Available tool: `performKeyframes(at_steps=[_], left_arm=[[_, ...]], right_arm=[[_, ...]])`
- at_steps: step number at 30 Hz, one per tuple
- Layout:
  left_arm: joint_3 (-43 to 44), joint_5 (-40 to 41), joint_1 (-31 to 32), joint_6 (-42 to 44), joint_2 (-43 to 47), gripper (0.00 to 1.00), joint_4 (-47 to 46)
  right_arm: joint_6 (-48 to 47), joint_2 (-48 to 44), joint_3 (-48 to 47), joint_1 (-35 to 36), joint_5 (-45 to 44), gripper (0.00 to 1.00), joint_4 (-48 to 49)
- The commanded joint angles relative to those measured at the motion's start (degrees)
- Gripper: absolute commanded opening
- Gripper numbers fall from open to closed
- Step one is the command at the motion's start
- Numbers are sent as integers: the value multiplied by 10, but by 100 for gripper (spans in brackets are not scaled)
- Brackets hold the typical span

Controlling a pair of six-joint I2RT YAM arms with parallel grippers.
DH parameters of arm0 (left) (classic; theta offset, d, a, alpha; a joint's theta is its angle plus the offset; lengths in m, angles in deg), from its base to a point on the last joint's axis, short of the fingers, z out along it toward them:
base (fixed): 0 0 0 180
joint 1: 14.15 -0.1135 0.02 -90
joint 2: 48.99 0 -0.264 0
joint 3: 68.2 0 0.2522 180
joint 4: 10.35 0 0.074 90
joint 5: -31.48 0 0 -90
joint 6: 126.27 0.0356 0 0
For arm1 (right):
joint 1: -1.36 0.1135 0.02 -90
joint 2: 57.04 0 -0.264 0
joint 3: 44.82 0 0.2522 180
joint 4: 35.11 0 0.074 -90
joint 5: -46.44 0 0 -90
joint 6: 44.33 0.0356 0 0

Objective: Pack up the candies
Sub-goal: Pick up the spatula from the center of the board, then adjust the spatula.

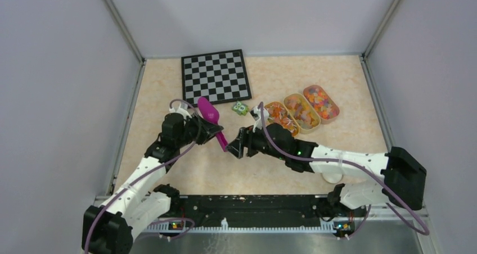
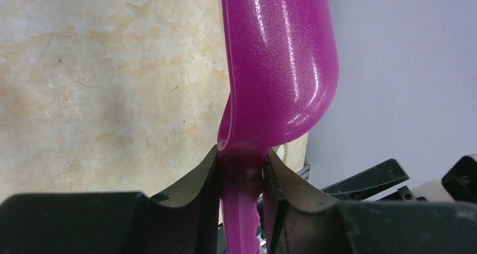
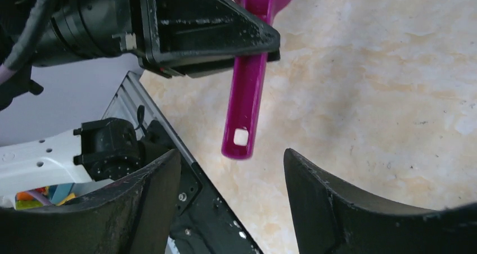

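The candies [image 1: 302,112] are showing as many tiny pieces, mostly orange, red and yellow. They are lying heaped in three oval tubs [image 1: 333,118] that are sitting side by side in a slanted row on the right far part of the worktop [image 1: 163,91], well apart from both arms' tips. A small green block [image 1: 241,108] is standing just left of the nearest tub, below the corner of a checkerboard [image 1: 215,77].

The left end effector [image 2: 241,158] is pinching the magenta scoop [image 2: 278,68] by the upper part of its handle, its two fingers [image 2: 197,178] pressing flat against either side just below the bowl. The scoop's bowl is pointing away from the arm, toward the checkerboard, and it is being held clear of the worktop. No candies are showing in the bowl in the overhead view.

The right end effector [image 3: 232,158] is facing the scoop's free handle end, where a small square hole is showing. Its jaws are standing spread, wider than the handle, and they are touching nothing: the handle tip is hanging just beyond the gap between them, with bare worktop showing on both sides.
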Motion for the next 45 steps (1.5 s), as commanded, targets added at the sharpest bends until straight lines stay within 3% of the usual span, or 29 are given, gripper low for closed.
performKeyframes(at_steps=[1, 6, 13, 18, 20, 21, 25, 27, 29, 33, 37, 42, 45], left_arm=[[-14, -13, 13, -11, 9, 0, -69], [-23, -23, 24, -20, 4, 4, -93], [-18, -4, 41, -36, -15, 0, -74], [-27, -6, 50, -28, -25, 1, -101], [-35, -15, 50, -39, -24, 8, -120], [-35, -21, 51, -39, -25, 15, -128], [-35, -43, 51, -1, -13, 58, -156], [-35, -49, 51, 29, 6, 73, -163], [-34, -50, 51, 61, 31, 82, -166], [-42, -72, 51, 97, 86, 88, -211], [-56, -88, 51, 77, 125, 89, -271], [-76, -111, 51, 40, 135, 91, -349], [-101, -141, 51, -8, 115, 92, -440]], right_arm=[[-26, 42, -47, 15, -40, 66, 52], [-37, 76, -66, 26, -41, 64, 62], [-38, 104, -74, 30, -62, 61, 57], [-40, 125, -79, 30, -66, 45, 67], [-39, 132, -83, 30, -68, 35, 64], [-37, 133, -85, 30, -69, 25, 61], [5, 104, -70, 25, -56, 2, 74], [30, 74, -54, 16, -39, 0, 91], [58, 39, -36, 3, -24, 0, 107], [143, -23, 32, -39, 60, 0, 204], [226, -54, 96, -74, 119, 0, 326], [296, -23, 132, -100, 187, 0, 470], [356, 21, 157, -107, 216, 0, 604]])
